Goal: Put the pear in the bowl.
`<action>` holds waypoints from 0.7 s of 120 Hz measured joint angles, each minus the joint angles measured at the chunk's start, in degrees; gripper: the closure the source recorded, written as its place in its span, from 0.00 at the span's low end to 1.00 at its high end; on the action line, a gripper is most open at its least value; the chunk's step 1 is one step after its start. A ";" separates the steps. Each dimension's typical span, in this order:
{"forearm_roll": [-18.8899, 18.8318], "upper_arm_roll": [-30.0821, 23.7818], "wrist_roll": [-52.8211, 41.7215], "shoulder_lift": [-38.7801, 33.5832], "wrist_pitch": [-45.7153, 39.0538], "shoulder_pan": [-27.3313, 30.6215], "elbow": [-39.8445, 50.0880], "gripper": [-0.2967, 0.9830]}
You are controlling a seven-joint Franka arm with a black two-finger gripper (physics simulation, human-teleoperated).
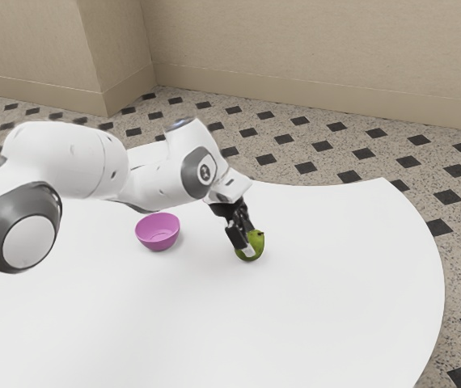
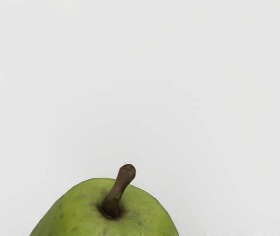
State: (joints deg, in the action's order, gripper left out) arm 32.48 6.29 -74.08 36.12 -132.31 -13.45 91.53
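Note:
Down at the green pear [image 1: 255, 242] is my black gripper [image 1: 248, 245], tilted toward the exterior view's right and partly covering the fruit. Whether it holds the pear cannot be made out. The pear is at the white tabletop; any small gap under it is hard to judge. In the wrist view the top of the pear [image 2: 81, 211], with its brown stem [image 2: 118, 192], lies close under my hand. A pink bowl [image 1: 158, 232] stands upright toward the exterior view's left of the gripper, apart from the pear, and its visible inside is bare.
The round-edged white table [image 1: 336, 283] extends around the pear and bowl. Its curved edge lies toward the exterior view's right, with a speckled floor [image 1: 295, 158] of dark diamonds beyond. My arm reaches above the table behind the bowl.

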 joint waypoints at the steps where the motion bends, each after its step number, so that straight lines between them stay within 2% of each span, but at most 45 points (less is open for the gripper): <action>1: 0.07 0.00 -0.18 0.12 -0.06 0.00 -0.02 0.23; 38: 0.61 0.36 -5.30 4.65 -1.21 -0.01 -5.08 0.23; 70: 1.63 0.31 -8.00 6.57 -1.45 -0.09 -5.63 0.23; 76: 1.72 0.33 -8.39 6.56 -1.47 -0.09 -5.64 0.26; 84: 1.62 0.37 -8.86 6.48 -1.49 -0.09 -5.64 0.35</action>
State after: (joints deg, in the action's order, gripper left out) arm 34.10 6.66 -82.94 42.60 -133.80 -13.53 85.89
